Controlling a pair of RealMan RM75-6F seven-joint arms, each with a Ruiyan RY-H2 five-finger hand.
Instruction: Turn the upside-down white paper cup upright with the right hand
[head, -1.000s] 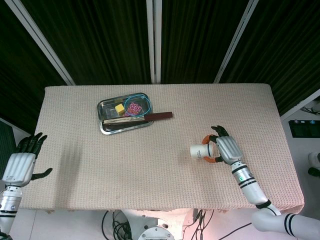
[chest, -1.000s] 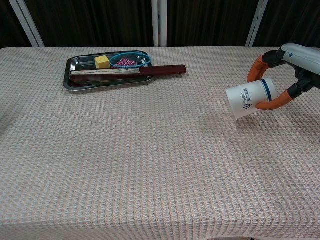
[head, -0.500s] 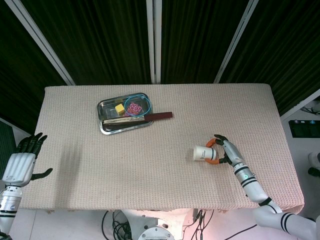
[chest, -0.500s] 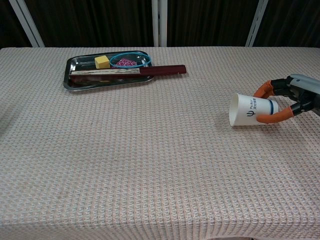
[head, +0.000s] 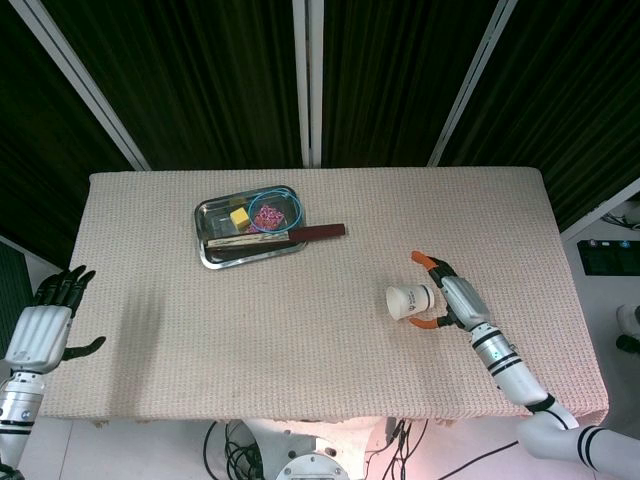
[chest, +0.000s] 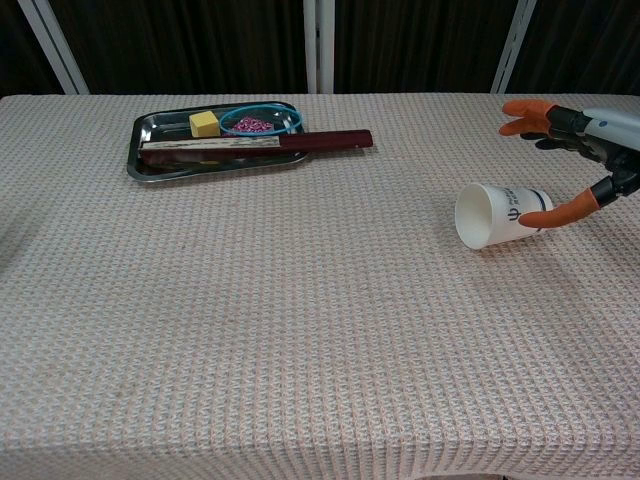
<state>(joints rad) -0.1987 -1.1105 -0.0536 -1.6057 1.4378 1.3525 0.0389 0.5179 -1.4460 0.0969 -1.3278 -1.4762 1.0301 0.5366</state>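
Observation:
The white paper cup (head: 408, 300) (chest: 500, 214) lies on its side on the tablecloth at the right, its open mouth facing left. My right hand (head: 455, 300) (chest: 600, 145) is just right of it with its orange-tipped fingers spread wide. The upper fingers (chest: 525, 107) stand clear above the cup, and the thumb tip (chest: 560, 213) touches the cup near its base. My left hand (head: 45, 320) hangs off the table's left edge, fingers apart and holding nothing; the chest view does not show it.
A metal tray (head: 205, 215) (chest: 135, 150) at the back left holds a yellow block, a blue ring with pink bits and a stick. A dark red bar (head: 318, 232) (chest: 330, 140) juts from it to the right. The table's right edge lies beyond my right hand.
The right hand lowered the tilted cup onto the table, where it now lies on its side. The fingers then spread away from it.

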